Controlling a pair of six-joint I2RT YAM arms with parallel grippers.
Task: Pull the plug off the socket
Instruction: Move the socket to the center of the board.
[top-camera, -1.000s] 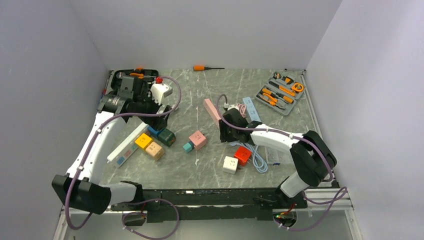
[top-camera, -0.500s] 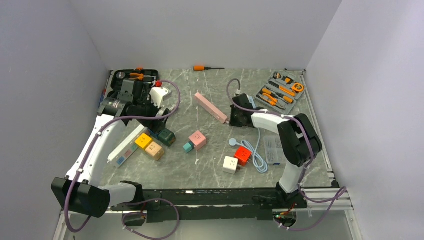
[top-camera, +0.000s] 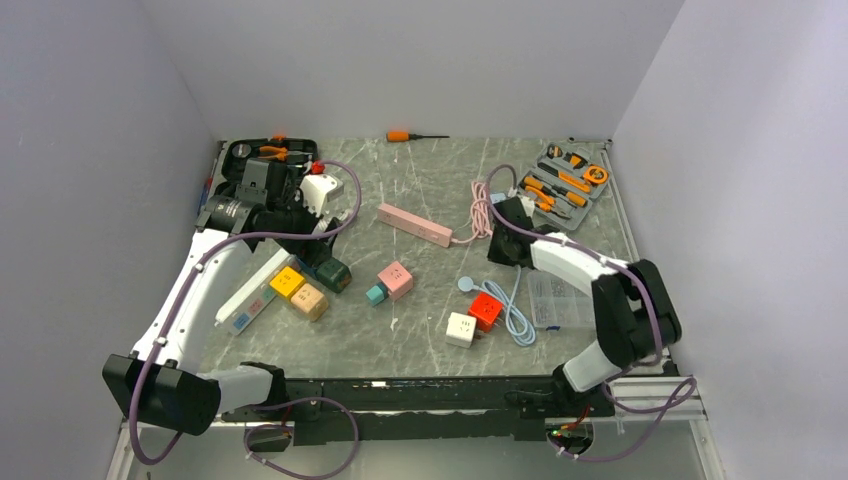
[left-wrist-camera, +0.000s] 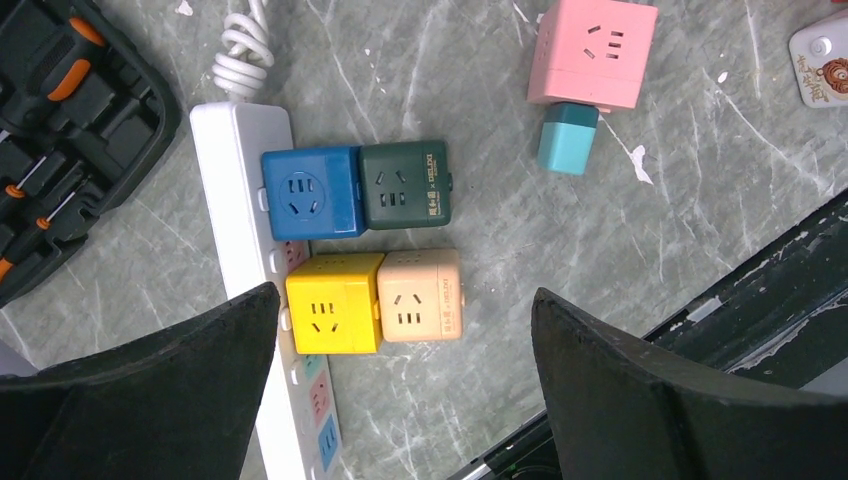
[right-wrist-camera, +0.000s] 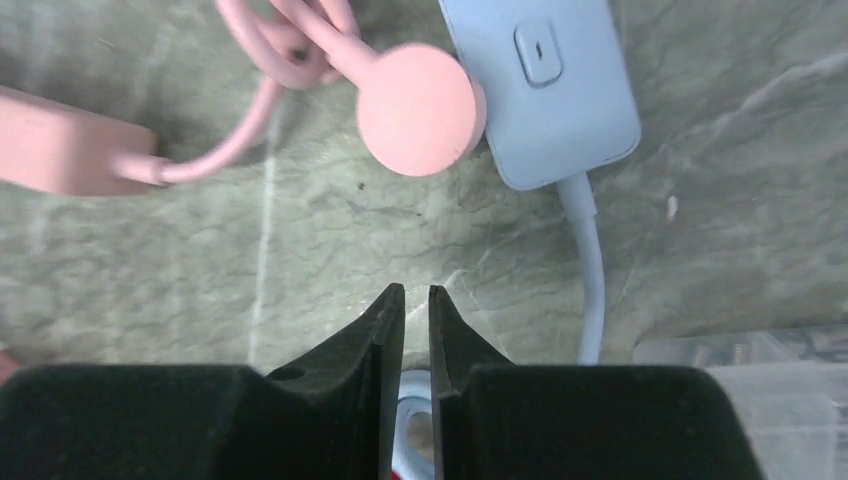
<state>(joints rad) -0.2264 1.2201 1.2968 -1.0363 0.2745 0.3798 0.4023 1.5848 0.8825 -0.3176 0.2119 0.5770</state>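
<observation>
We look down on a grey marble table (top-camera: 420, 340), smooth and pale-veined. At 9 o'clock from its middle lies a long white plastic power strip (left-wrist-camera: 235, 200). Against it, four glossy cube sockets pack into a square: blue (left-wrist-camera: 310, 192), dark green (left-wrist-camera: 405, 185), yellow (left-wrist-camera: 332, 302) and beige (left-wrist-camera: 420, 295). The left claw (left-wrist-camera: 405, 300) hangs over them, its black wedge fingers (left-wrist-camera: 650, 400) spread wide with nothing between.

A slim pink power strip (top-camera: 414, 225) lies toward 12 o'clock, and its cord (top-camera: 478, 210) loops toward the right claw (right-wrist-camera: 417, 290) at 2 o'clock.

Only the right wrist view shows the plug (right-wrist-camera: 420, 110). It is a flat, matte pink disc at 12 o'clock from the fingertips, touching the rounded end of a light blue strip (right-wrist-camera: 545, 90). We cannot tell whether it is seated. The right claw is pinched nearly together, gripping nothing.

The left wrist view best resolves the cubes' pin holes.
</observation>
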